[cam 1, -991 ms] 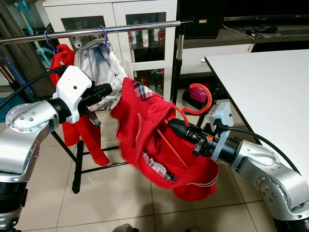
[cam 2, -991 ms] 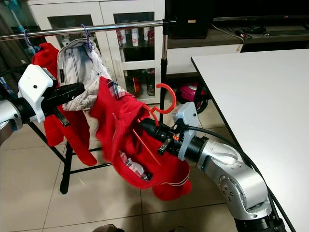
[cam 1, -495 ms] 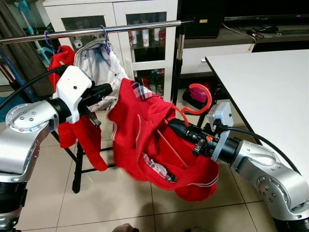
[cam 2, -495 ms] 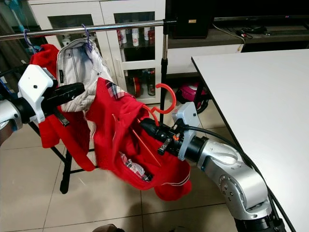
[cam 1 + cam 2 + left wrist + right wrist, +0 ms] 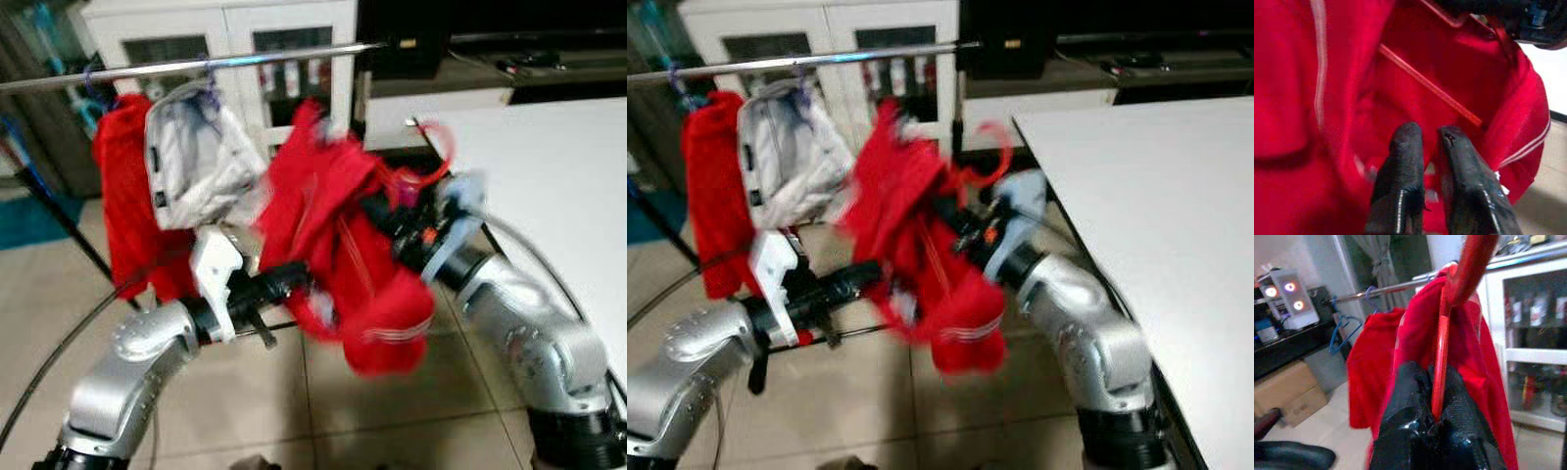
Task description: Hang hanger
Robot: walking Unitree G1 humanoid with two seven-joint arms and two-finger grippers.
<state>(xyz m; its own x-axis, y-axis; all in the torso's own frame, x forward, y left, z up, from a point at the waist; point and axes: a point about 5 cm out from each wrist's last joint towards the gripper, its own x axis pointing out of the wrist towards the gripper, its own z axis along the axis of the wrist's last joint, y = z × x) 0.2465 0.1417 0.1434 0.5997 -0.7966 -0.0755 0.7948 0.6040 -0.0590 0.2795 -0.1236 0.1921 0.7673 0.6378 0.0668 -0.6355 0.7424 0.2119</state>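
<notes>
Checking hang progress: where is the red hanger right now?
The red hanger is clamped in the right gripper, carrying the red garment, below the rail, right of the white garment.

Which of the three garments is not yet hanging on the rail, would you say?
The red garment on the red hanger, held by the right gripper; the others hang from the rail.

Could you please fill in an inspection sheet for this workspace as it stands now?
Surface: tiled floor; white table at the robot's right.
Job's things: red hanger carrying a red garment, below the rail.
Clutter: red cloth and white garment hung on the rail.
Grippers: right gripper clamps the hanger; left gripper nearly closed against the garment, gripping nothing.
Cables: black cable by the left arm.
Surroundings: white cabinet.
</notes>
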